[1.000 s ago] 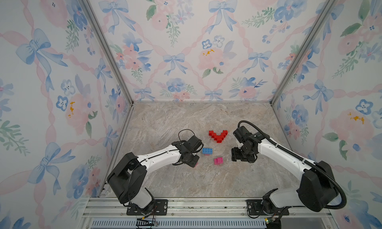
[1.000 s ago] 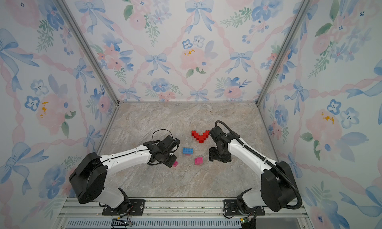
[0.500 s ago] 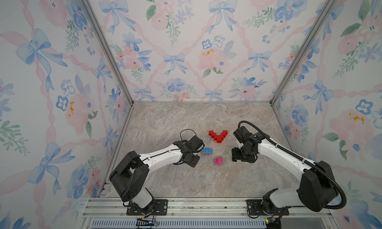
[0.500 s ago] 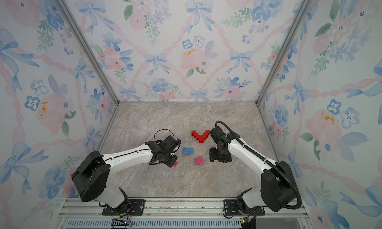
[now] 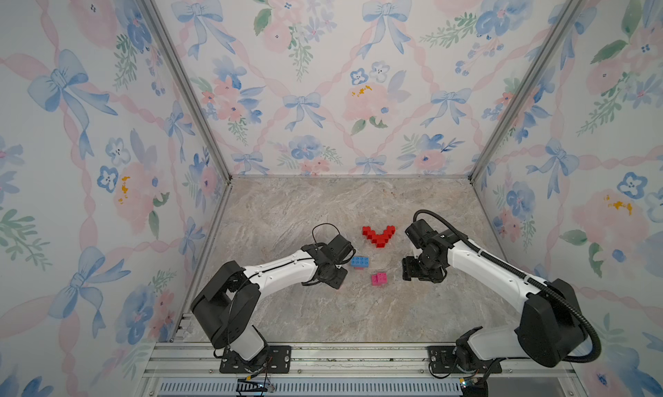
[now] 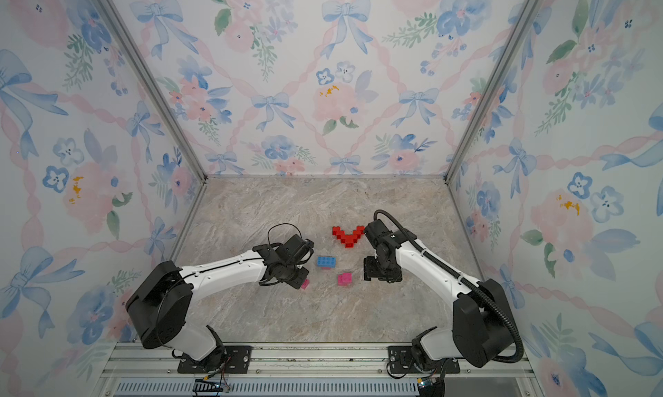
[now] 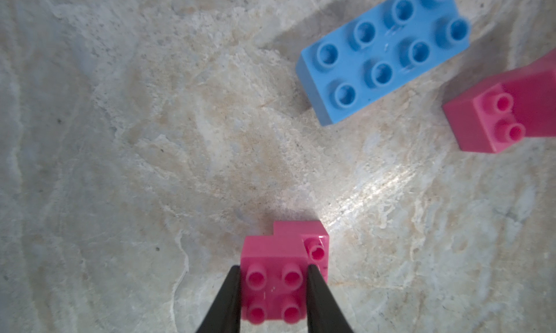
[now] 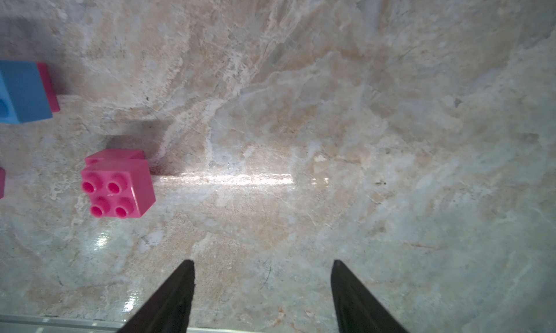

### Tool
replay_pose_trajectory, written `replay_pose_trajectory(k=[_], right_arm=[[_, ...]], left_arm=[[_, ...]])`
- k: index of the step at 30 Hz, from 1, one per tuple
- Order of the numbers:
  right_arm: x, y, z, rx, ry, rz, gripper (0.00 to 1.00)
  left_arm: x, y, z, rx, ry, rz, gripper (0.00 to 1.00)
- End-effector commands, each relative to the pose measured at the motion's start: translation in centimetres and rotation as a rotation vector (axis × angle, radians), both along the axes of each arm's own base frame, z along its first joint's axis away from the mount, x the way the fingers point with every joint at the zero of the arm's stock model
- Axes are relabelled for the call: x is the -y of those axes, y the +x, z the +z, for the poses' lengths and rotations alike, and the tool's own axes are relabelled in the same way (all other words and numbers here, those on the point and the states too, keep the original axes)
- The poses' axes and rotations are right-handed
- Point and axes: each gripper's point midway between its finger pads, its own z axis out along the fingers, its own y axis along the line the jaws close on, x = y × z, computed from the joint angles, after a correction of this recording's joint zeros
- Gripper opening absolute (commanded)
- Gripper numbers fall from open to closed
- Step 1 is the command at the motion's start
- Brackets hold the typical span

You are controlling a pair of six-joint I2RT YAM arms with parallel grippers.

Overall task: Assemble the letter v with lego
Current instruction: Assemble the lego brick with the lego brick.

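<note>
Left wrist view: left fingers (image 7: 228, 298) narrow, clamped on both sides of the upper brick of the held pink stack (image 7: 275, 289), studs up, lower brick offset ahead of the tips. Cannot tell whether it touches the marbled surface (image 7: 150, 136). Blue brick (image 7: 382, 54) lies ahead of these fingertips, studs up, long axis slanted across the finger line; in both top views that axis runs roughly from left fingers toward right fingers. Loose pink stack (image 8: 117, 190) sits between the two sets of fingers, apart from the right fingers (image 8: 177, 292), which stand wide over bare surface, holding nothing. Right wrist view shows a pink brick (image 8: 49, 87) under the blue one's end, hidden in the left wrist view. Only the top views show the red V (image 5: 379, 235), beyond both sets of fingers, tip toward the arm bases. In a top view the held pink stack (image 6: 305, 283) is a mere sliver. Versus one second earlier: bricks and right arm unchanged; left elbow shifted slightly, grip the same.
</note>
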Motion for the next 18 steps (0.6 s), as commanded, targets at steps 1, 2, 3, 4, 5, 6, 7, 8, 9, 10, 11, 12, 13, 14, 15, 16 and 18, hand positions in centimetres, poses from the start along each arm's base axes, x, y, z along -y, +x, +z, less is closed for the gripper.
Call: replay_pose_trajectory(k=[1, 2, 3, 4, 5, 6, 7, 8, 9, 10, 11, 12, 13, 14, 15, 16, 18], right_arm=[[0.2, -0.4, -0.2, -0.016, 0.008, -0.001, 0.72], [0.1, -0.3, -0.1, -0.015, 0.010, 0.001, 0.72], [0.0, -0.2, -0.1, -0.013, 0.012, 0.003, 0.72], [0.0, -0.2, 0.0, -0.011, 0.013, 0.006, 0.72], [-0.1, -0.1, 0.0, -0.009, 0.014, 0.008, 0.72], [-0.1, 0.1, 0.2, -0.006, 0.016, 0.010, 0.72], [-0.2, 0.2, 0.2, -0.004, 0.017, 0.013, 0.72], [-0.3, 0.4, 0.3, 0.001, 0.018, 0.016, 0.72], [-0.4, 0.6, 0.5, 0.006, 0.022, 0.016, 0.72], [-0.5, 0.7, 0.6, 0.007, 0.025, 0.019, 0.72], [-0.8, 0.9, 0.7, 0.009, 0.033, 0.022, 0.72], [-1.0, 1.1, 0.8, 0.011, 0.040, 0.026, 0.73], [-1.2, 1.3, 1.0, 0.015, 0.048, 0.028, 0.73], [-1.5, 1.6, 1.2, 0.020, 0.057, 0.030, 0.73], [-1.8, 1.8, 1.3, 0.024, 0.066, 0.031, 0.74], [-2.0, 2.1, 1.4, 0.028, 0.075, 0.034, 0.74], [-2.7, 2.9, 1.7, 0.047, 0.100, 0.037, 0.74]], left_arm=[[-1.5, -2.0, -2.4, -0.078, 0.045, 0.057, 0.00], [-1.5, -2.0, -2.4, -0.077, 0.041, 0.067, 0.00], [-1.4, -2.0, -2.2, -0.077, 0.033, 0.077, 0.00], [-1.3, -2.0, -2.0, -0.078, 0.023, 0.087, 0.00], [-1.0, -2.1, -1.9, -0.084, 0.007, 0.097, 0.00], [-0.7, -2.1, -1.6, -0.092, -0.011, 0.103, 0.00], [-0.5, -2.0, -1.3, -0.091, -0.026, 0.114, 0.01], [-0.2, -1.9, -0.9, -0.087, -0.042, 0.126, 0.11], [0.1, -1.7, -0.4, -0.084, -0.062, 0.138, 0.25], [0.4, -1.6, -0.1, -0.087, -0.078, 0.144, 0.36], [0.8, -1.4, 0.4, -0.089, -0.099, 0.150, 0.48], [1.2, -1.3, 0.8, -0.091, -0.118, 0.154, 0.58], [1.6, -1.1, 1.3, -0.088, -0.135, 0.155, 0.65], [1.9, -0.9, 1.8, -0.085, -0.152, 0.160, 0.73], [2.2, -0.6, 2.3, -0.076, -0.164, 0.162, 0.79], [2.4, -0.2, 2.9, -0.066, -0.178, 0.161, 0.82], [2.9, 0.7, 4.1, -0.045, -0.204, 0.153, 0.85]])
